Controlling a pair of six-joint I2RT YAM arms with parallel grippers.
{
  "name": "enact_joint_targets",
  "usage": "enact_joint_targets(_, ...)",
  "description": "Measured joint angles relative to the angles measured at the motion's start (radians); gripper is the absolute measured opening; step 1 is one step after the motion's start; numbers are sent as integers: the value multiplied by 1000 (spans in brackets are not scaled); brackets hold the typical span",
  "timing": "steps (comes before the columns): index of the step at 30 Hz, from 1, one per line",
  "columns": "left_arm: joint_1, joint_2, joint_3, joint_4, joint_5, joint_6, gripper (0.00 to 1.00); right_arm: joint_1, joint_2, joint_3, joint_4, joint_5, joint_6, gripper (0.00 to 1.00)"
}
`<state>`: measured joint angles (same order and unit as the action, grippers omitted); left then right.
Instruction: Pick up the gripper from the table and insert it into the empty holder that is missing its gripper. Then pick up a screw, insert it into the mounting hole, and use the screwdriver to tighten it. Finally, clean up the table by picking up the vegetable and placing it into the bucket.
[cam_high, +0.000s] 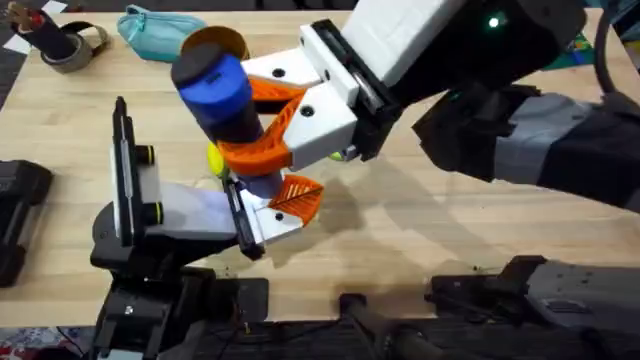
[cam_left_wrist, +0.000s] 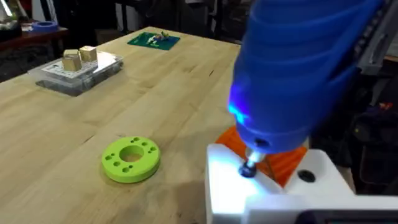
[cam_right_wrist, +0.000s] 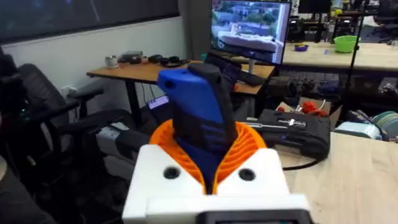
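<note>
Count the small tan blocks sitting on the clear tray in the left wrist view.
3. The three tan blocks sit close together on the clear tray on the table: one slightly nearer the camera, the other two just behind it. More could be hidden behind them.

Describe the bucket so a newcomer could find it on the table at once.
Start at the far edge of the wooden table, where a teal pouch lies. Just beside it, partly hidden behind the blue screwdriver, stands the bucket. Unlike the soft pouch and the flat tape roll, it is a round ochre-brown tub.
</note>
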<state>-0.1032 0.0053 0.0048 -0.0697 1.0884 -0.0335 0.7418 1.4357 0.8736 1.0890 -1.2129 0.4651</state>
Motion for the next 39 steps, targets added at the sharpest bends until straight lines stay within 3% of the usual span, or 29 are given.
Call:
enact_joint_targets(23, 1, 0, 0, 7, -16, 3, 17, -2, 6, 47, -14, -69, 36, 38)
enact_joint_targets(39, 1, 0, 0, 6, -16, 3, 17, -28, 6, 112, -1, -80, -72, 40)
